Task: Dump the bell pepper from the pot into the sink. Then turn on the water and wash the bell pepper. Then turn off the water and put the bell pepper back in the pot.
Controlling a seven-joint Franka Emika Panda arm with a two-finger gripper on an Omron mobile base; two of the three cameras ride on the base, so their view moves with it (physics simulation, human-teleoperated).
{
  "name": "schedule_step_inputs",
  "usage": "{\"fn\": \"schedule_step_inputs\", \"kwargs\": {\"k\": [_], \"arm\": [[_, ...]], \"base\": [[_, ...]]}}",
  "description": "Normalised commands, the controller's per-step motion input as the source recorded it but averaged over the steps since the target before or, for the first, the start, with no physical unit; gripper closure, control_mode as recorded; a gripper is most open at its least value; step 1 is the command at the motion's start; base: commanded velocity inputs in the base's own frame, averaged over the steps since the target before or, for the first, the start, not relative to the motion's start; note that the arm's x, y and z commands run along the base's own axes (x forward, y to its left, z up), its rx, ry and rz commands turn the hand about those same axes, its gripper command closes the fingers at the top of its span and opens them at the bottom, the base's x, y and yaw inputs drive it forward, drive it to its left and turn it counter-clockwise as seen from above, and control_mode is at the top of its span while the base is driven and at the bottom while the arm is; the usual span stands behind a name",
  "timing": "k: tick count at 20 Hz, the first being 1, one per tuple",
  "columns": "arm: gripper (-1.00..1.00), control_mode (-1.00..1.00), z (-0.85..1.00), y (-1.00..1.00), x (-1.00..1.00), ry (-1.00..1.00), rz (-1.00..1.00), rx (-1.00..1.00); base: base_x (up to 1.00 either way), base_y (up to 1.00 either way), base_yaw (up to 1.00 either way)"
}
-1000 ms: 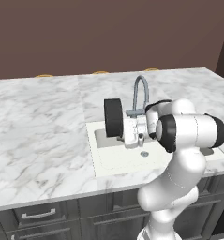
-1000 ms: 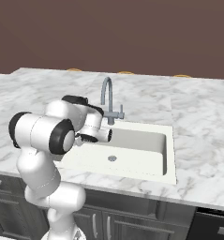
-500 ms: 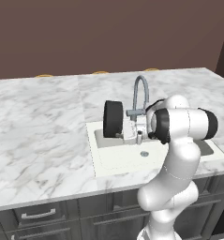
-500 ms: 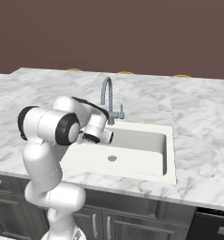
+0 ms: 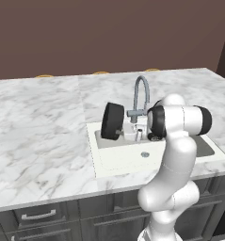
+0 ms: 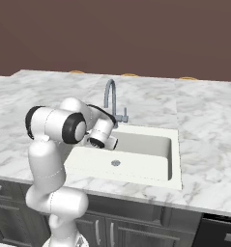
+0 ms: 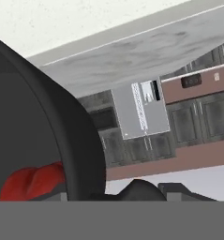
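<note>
My hand (image 5: 124, 133) grips the squat black cooking pot (image 5: 112, 121) by its rim, tipped on edge over the white sink (image 5: 128, 160) at ten o'clock of the drain. The small red bell pepper (image 7: 31, 182), light and slick, sits inside, likely to roll.

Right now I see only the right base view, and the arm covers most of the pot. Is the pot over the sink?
Observer: Yes. In the left base view the pot is tipped on its side above the far left part of the sink, gripped by the pincer.
Operator: Is the bell pepper out of it?
Observer: Not yet. The hand view shows the bell pepper lying inside the pot.
</note>
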Motion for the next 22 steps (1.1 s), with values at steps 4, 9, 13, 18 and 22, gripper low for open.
{"fn": "schedule_step_inputs", "kwargs": {"k": [4,9,13,18,22], "arm": [[1.00,-1.00,0.00,0.00,0.28,0.14,0.00,0.12],[1.00,-1.00,0.00,0.00,0.32,0.06,0.00,0.09],[1.00,-1.00,0.00,0.00,0.29,0.01,0.00,0.06],[1.00,-1.00,0.00,0.00,0.10,0.00,0.02,0.04],[1.00,-1.00,0.00,0.00,0.08,0.00,0.03,0.05]], "base": [[0.00,0.00,0.00],[0.00,0.00,0.00],[0.00,0.00,0.00],[0.00,0.00,0.00],[0.00,0.00,0.00]]}}
